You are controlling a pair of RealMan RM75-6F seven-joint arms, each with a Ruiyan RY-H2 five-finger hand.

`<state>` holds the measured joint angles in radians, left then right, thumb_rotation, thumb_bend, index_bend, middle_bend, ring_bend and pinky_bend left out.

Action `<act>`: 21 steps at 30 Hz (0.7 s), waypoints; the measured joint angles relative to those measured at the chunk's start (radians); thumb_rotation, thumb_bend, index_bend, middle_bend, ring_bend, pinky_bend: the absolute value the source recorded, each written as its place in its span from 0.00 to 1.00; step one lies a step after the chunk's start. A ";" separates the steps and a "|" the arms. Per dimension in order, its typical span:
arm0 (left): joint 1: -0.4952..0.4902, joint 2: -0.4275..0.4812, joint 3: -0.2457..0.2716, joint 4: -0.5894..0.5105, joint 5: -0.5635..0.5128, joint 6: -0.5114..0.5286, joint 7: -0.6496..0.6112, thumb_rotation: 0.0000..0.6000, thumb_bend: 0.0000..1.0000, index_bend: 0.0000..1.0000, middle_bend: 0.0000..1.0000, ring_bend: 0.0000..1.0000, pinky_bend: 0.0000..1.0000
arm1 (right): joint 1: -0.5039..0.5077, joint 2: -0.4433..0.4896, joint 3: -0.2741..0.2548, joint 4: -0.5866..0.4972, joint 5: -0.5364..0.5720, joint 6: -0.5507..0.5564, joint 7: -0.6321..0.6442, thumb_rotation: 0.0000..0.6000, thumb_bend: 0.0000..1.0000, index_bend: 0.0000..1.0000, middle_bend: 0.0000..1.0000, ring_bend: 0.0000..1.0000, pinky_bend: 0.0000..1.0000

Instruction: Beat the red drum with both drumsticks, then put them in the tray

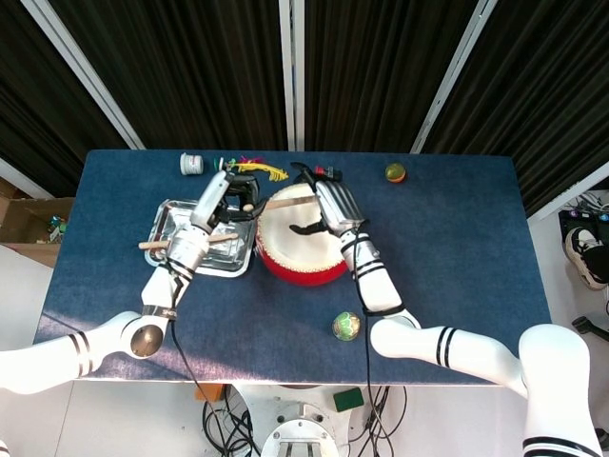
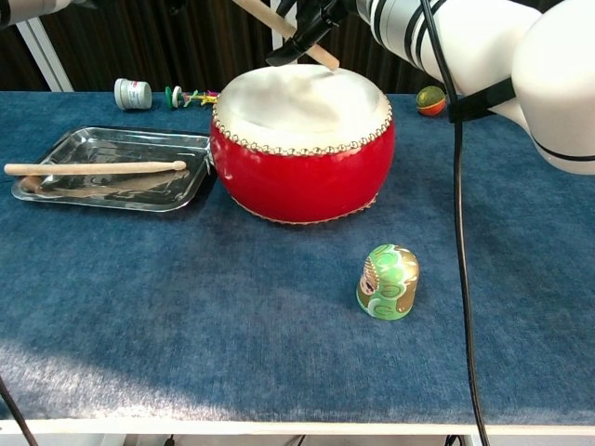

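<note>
The red drum (image 1: 297, 249) (image 2: 302, 167) stands mid-table with the metal tray (image 1: 171, 214) (image 2: 112, 137) at its left. One wooden drumstick (image 1: 181, 241) (image 2: 93, 167) lies across the tray. The other drumstick (image 1: 281, 202) (image 2: 288, 37) slants over the drum's far edge, its lower end close to the skin. My left hand (image 1: 233, 193) grips its raised left end above the gap between tray and drum. My right hand (image 1: 328, 200) (image 2: 321, 14) hovers over the drum's far side with fingers spread, some lying along the stick.
A green egg-shaped toy (image 1: 345, 326) (image 2: 388, 281) stands in front of the drum. A small ball (image 1: 395, 172) (image 2: 429, 99) sits at the back right. A white jar (image 1: 191, 164) (image 2: 133, 93) and colourful toys (image 1: 252, 167) (image 2: 191, 95) lie behind the tray.
</note>
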<state>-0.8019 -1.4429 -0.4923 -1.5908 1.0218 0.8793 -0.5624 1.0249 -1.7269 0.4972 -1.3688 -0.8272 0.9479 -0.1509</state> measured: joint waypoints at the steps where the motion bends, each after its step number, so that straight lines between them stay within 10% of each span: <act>1: 0.002 0.003 -0.003 -0.002 -0.001 -0.006 -0.013 1.00 0.47 0.73 0.78 0.72 0.74 | -0.001 0.003 -0.002 -0.003 -0.002 0.001 -0.001 1.00 0.00 0.07 0.22 0.15 0.24; 21: 0.102 0.084 -0.069 -0.019 0.016 -0.042 -0.321 1.00 0.47 0.73 0.79 0.72 0.75 | -0.128 0.238 -0.059 -0.173 -0.062 0.068 -0.032 1.00 0.00 0.00 0.16 0.11 0.20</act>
<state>-0.6995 -1.3584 -0.5610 -1.6098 1.0375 0.8371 -0.8829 0.8970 -1.4893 0.4384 -1.5422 -0.8892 1.0154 -0.1827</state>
